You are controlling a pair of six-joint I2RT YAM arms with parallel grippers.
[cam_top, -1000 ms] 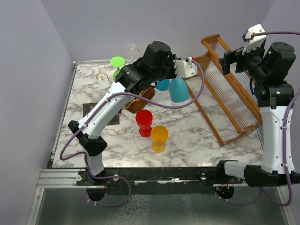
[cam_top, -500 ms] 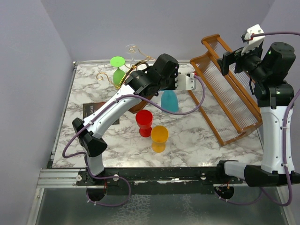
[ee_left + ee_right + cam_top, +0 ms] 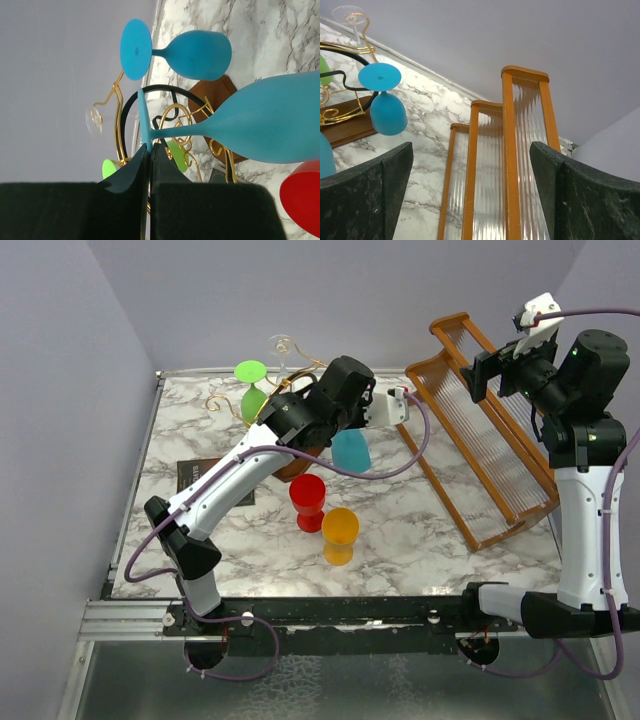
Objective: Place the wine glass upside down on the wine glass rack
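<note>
My left gripper [image 3: 149, 146] is shut on the thin foot of a blue wine glass [image 3: 270, 125], which it holds upside down just in front of the wine glass rack [image 3: 186, 114]. The rack has gold wire scrolls, a black curved bar and a brown wooden base. In the top view the held glass's bowl [image 3: 350, 450] hangs below the left gripper [image 3: 322, 418], beside the rack [image 3: 290, 390]. A second blue glass [image 3: 197, 52], a green glass [image 3: 250, 390] and a clear glass [image 3: 280, 343] hang on the rack. My right gripper [image 3: 490, 375] is open and empty, raised over the far right.
A red glass [image 3: 308, 502] and an orange glass [image 3: 340, 530] stand upright on the marble table [image 3: 420, 530] in front of the rack. A large orange-brown slatted rack [image 3: 490, 455] lies at the right, under my right gripper [image 3: 471, 150]. A dark card [image 3: 195, 475] lies at the left.
My left arm has carried the blue glass to the left and lower, closer to the gold wire rack. The right arm has not moved.
</note>
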